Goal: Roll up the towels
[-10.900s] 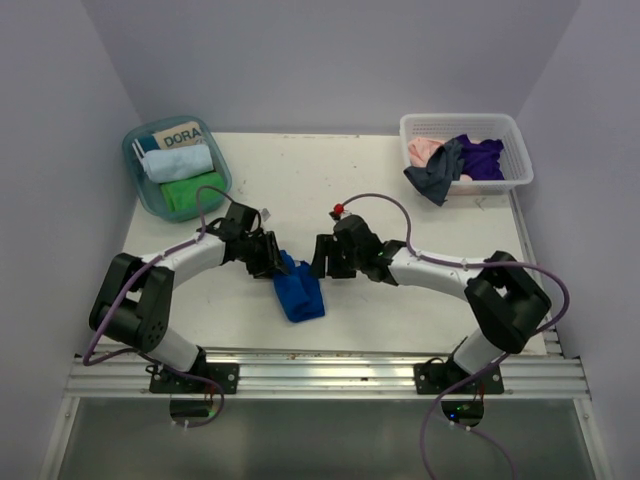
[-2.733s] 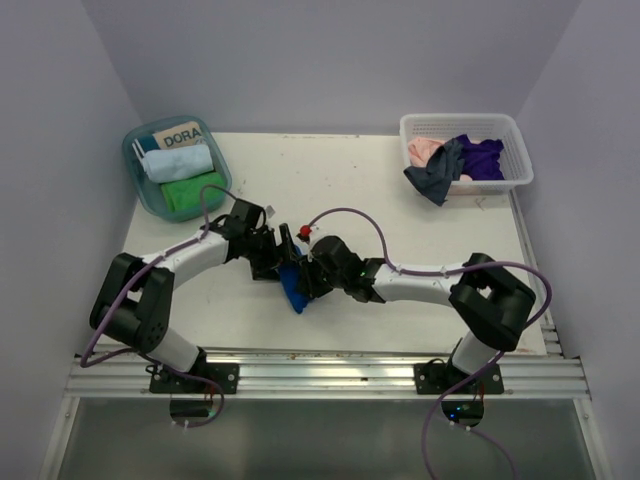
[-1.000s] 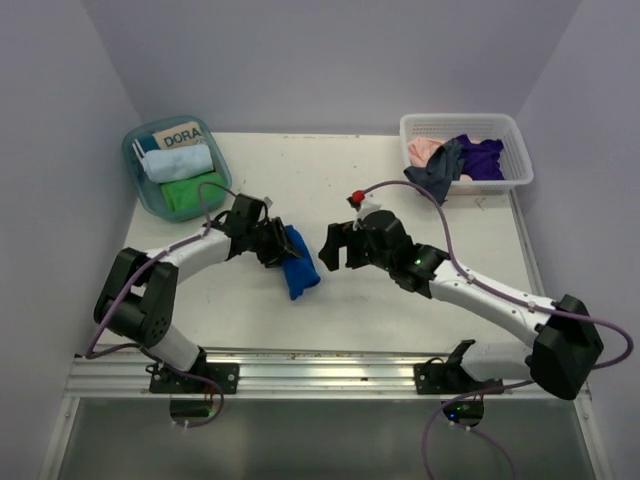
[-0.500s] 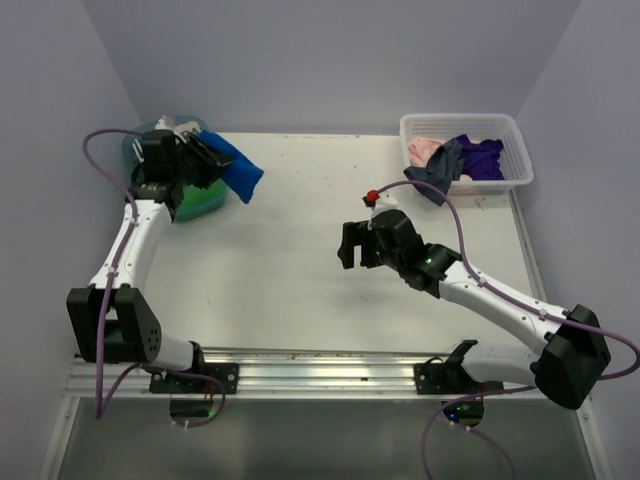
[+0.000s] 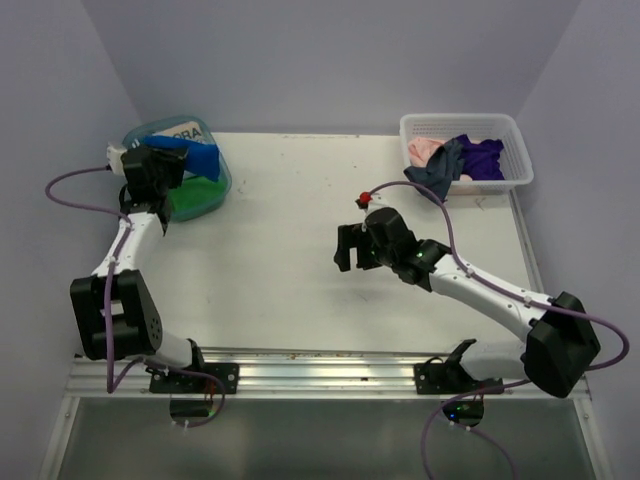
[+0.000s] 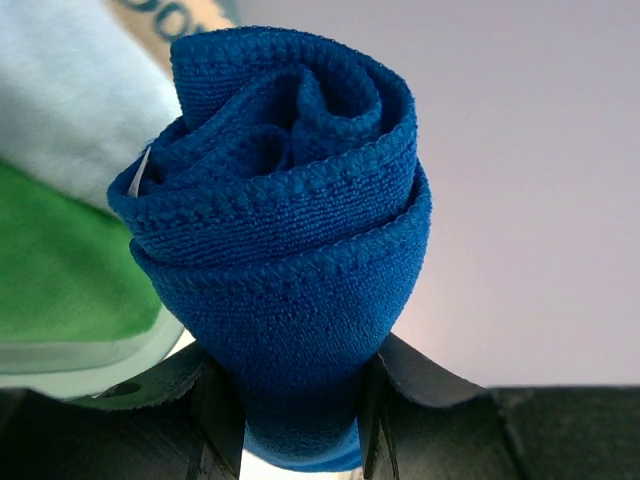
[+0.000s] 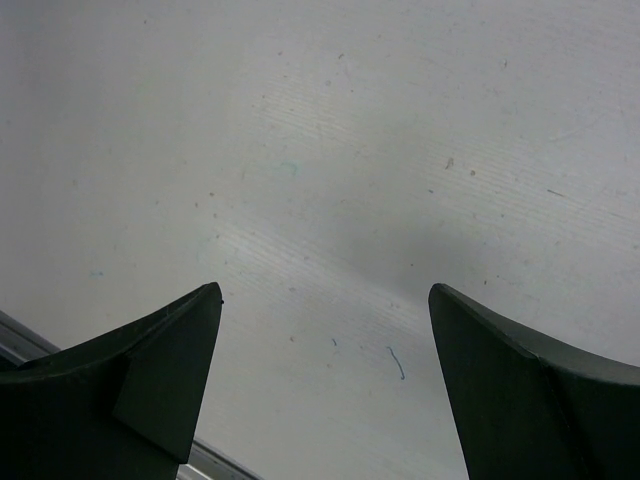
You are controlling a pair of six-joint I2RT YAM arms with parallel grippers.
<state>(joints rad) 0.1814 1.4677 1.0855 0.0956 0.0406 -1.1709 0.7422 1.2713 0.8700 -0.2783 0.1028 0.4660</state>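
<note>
I see green towel [image 6: 60,270] and light blue towel [image 6: 70,100] in the tub [image 5: 224,180]; left gripper [image 6: 295,430] pinches the spiralled royal blue towel [image 6: 280,230]; right gripper [image 7: 325,390] fingers spread.

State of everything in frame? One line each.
left claw: shut on blue towel, above bin
blue towel: rolled, held
light blue towel: in bin
green towel: in bin
grey towel: unrolled, draped over basket rim
pink towel: crumpled in basket
purple towel: crumpled in basket
right claw: open, empty

The left arm [image 5: 122,245] stretches far forward, jaws clamped; right arm [image 5: 480,290] extends leftward, jaws spread.
</note>
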